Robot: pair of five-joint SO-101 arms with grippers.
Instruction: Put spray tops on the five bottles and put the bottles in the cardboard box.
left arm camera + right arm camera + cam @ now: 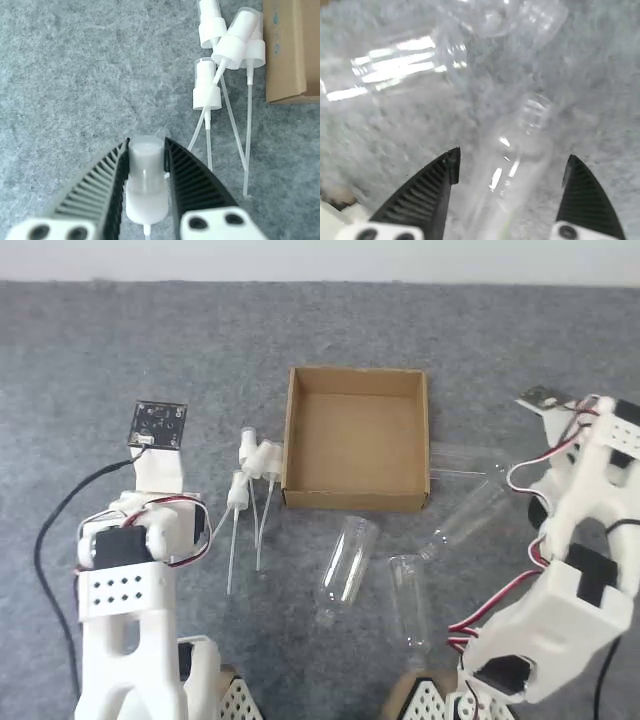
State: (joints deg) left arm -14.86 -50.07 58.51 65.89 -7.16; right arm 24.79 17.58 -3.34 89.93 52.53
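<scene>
Left gripper (146,142) pinches a spray top (146,190); right gripper (512,155) spread astride a bottle (527,125), bottles lying lower centre in the high view; we'd clamp below its neck so the tube feeds straight.

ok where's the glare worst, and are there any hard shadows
Right wrist view: strongest glare, white streaks across a clear bottle beyond the right gripper. High view: mild highlights on the lying bottles, no hard shadow around the cardboard box. Left wrist view: even light, faint shadows beside the spray tops.
</scene>
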